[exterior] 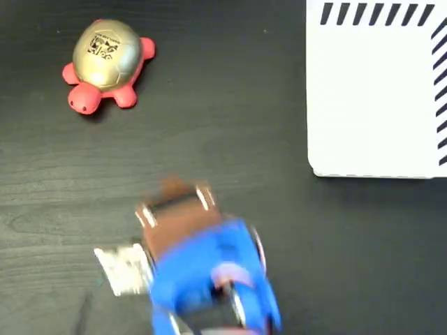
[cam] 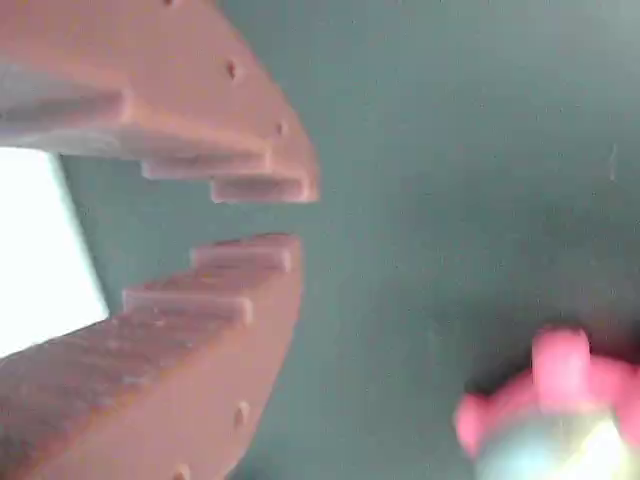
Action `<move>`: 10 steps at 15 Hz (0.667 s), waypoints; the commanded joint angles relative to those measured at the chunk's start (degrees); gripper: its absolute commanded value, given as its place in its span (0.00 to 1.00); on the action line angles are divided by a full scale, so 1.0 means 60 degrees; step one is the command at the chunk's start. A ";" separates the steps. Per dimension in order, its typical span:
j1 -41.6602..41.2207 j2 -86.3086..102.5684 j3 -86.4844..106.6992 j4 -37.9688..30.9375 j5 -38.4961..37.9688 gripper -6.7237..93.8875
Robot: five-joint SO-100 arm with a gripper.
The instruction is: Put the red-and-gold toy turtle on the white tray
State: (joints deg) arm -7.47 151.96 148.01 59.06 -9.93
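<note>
One step in hand: approach. Gripper (cam: 290,215) empty, jaws slightly parted, well apart from red-and-gold toy turtle (exterior: 106,64). Next: open wider, straddle shell, then carry to white tray (exterior: 377,105).

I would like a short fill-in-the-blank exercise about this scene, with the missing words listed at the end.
1. In the fixed view, the red-and-gold toy turtle lies on the dark ____, not on the white tray.
2. In that view, the tray is in the upper ____ corner.
3. In the wrist view, the gripper holds ____ between its fingers.
4. The stripes along the tray's edges are dark ____.

Missing words: table; right; nothing; navy
</note>
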 commanded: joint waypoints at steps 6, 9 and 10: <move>-0.0205 -0.9097 -1.0400 0.3179 -0.3354 0.07; -0.0498 -1.2407 -1.4253 0.3823 -0.3560 0.07; -0.0586 -1.3374 -1.5366 0.3926 -0.3574 0.07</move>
State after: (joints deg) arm -9.40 77.26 69.52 81.47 -30.67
